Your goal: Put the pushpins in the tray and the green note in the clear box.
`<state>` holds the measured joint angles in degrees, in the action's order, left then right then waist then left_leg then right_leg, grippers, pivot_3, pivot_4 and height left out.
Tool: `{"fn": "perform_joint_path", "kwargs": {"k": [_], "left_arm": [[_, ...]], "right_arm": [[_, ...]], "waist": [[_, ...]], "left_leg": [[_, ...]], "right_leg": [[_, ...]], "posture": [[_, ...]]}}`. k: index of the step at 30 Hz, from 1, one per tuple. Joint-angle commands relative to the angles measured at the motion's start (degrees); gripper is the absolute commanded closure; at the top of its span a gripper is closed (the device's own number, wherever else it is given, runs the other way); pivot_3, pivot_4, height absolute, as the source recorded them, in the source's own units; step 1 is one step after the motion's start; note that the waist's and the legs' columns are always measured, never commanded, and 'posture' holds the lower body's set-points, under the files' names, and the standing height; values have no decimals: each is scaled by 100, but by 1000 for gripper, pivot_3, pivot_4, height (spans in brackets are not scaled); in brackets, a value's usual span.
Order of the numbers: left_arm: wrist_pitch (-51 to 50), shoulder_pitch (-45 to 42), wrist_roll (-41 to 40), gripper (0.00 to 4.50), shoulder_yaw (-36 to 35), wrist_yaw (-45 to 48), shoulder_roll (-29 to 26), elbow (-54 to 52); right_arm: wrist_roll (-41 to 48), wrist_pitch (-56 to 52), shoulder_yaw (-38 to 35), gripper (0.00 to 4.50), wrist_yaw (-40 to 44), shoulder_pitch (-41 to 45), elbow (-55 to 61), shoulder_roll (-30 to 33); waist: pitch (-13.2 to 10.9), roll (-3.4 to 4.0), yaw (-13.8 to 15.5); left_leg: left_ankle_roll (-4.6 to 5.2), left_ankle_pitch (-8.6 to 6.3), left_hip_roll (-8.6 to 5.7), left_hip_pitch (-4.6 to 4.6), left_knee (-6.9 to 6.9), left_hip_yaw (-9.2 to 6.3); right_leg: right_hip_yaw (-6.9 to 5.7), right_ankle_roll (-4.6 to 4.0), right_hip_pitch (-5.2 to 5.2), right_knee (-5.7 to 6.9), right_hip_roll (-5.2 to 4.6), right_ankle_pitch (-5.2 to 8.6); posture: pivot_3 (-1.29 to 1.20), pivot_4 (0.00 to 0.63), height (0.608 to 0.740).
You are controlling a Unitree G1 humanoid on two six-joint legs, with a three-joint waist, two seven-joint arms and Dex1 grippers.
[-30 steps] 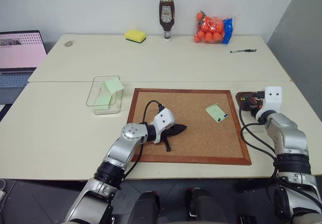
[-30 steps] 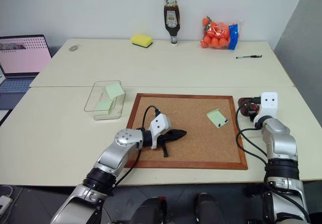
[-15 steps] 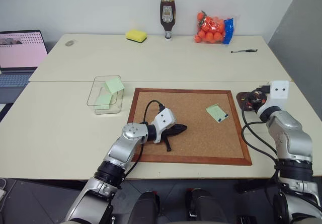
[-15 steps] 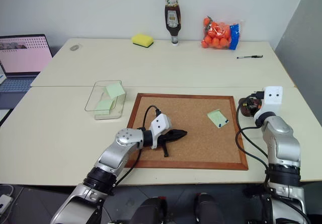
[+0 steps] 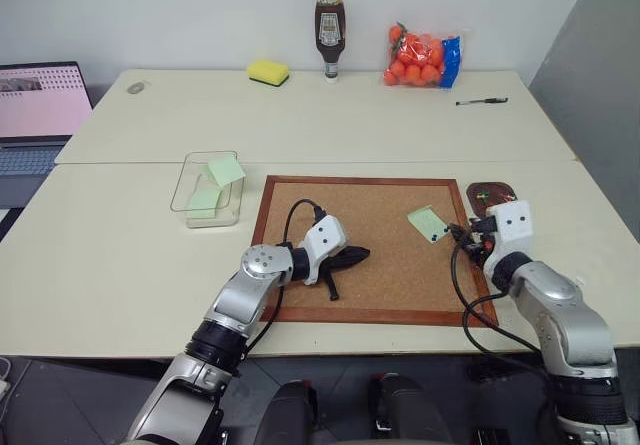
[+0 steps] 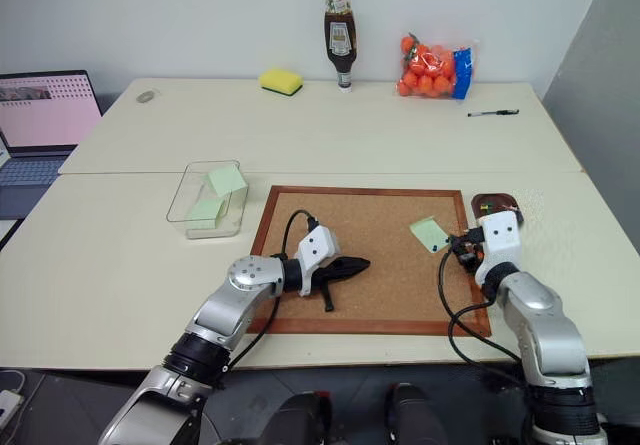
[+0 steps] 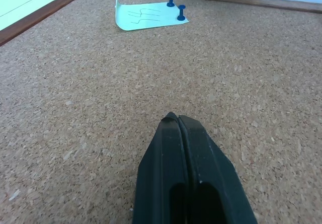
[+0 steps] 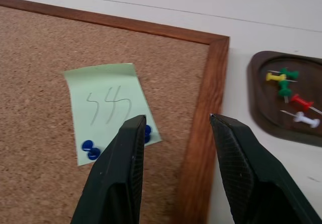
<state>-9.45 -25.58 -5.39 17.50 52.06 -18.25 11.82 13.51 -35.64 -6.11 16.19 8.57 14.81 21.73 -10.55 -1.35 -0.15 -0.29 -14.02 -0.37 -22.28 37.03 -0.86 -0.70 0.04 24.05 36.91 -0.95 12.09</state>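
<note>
The green note (image 8: 109, 108) lies flat on the cork board (image 5: 375, 255) near that board's right rail, fastened along one edge by two blue pushpins (image 8: 90, 149); a third blue head seems to sit behind the fingertip. In the right wrist view those pins lie just ahead of the right pincer (image 8: 176, 121), toward its left finger, and the note stretches away from the fingertips with its pinned edge nearest. The right pincer stands about half open and holds nothing; one finger hangs over the note's pinned corner, the other over the board's wooden rail. It is by far the nearer arm, and the next move likely needs only a slight shift toward the pins.

The left pincer (image 5: 357, 256) rests shut and empty on the cork, mid-board, well apart from the note.

The tray (image 8: 289, 103) sits on the bench (image 5: 120, 255) just beyond the board's right rail, with yellow, green, red and white pins in it. The clear box (image 5: 207, 189) stands off the board's left corner, already holding pale-green notes.

The third pin's head is partly hidden by the finger, the tray's far side is cut off in the wrist view, and how deep the pins sit cannot be told.
</note>
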Motion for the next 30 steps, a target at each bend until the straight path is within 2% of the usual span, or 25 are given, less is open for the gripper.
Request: {"fn": "perform_joint_path", "kwargs": {"k": [1, 8, 11, 14, 15, 19, 30], "left_arm": [[-52, 74, 131, 4500, 112, 20, -32, 93], [-60, 86, 126, 4500, 108, 1, -34, 73], [-65, 92, 126, 4500, 106, -7, -36, 66], [-67, 93, 126, 4500, 106, -9, -36, 66], [-66, 92, 126, 4500, 107, -8, -36, 67], [-55, 82, 128, 4500, 106, -2, -42, 82], [-42, 68, 145, 4500, 117, 18, -65, 100]], "right_arm": [[-120, 173, 75, 2364, -35, 185, -101, -39], [-209, 289, 105, 2364, -46, 341, -387, -94], [-205, 314, 83, 2801, -52, 345, -410, -96], [-188, 323, 72, 3488, -24, 322, -382, -97], [-181, 324, 69, 3547, -11, 313, -365, -100], [-158, 337, 61, 4431, 22, 285, -295, -127], [-62, 604, -68, 4490, -93, 344, -98, -318]], "waist": [[0, 0, 0], [0, 0, -1], [0, 0, -1], [0, 0, -1], [0, 0, -1], [0, 0, 0], [0, 0, -1]], "left_leg": [[0, 0, 0, -1, 0, 0], [0, 0, -1, -3, 0, 0], [0, 0, -1, -3, 0, -1], [0, 0, -1, -3, 0, -1], [0, 0, -1, -3, 0, -1], [0, 0, -1, -4, 0, -1], [0, 0, -1, -4, 0, 0]], "right_leg": [[0, 0, 0, 0, 1, 0], [-1, 0, 1, -2, 0, 0], [-2, 0, 1, -2, 0, 0], [-1, 0, 0, -3, 0, 0], [-1, 0, 0, -3, 0, 0], [-2, 0, 1, -2, 0, 0], [-1, 1, 2, -1, 0, 0]], "posture": [[0, 150, 740], [0, 150, 740], [0, 150, 740], [0, 150, 740], [0, 150, 740], [0, 150, 740], [0, 150, 740]]}}
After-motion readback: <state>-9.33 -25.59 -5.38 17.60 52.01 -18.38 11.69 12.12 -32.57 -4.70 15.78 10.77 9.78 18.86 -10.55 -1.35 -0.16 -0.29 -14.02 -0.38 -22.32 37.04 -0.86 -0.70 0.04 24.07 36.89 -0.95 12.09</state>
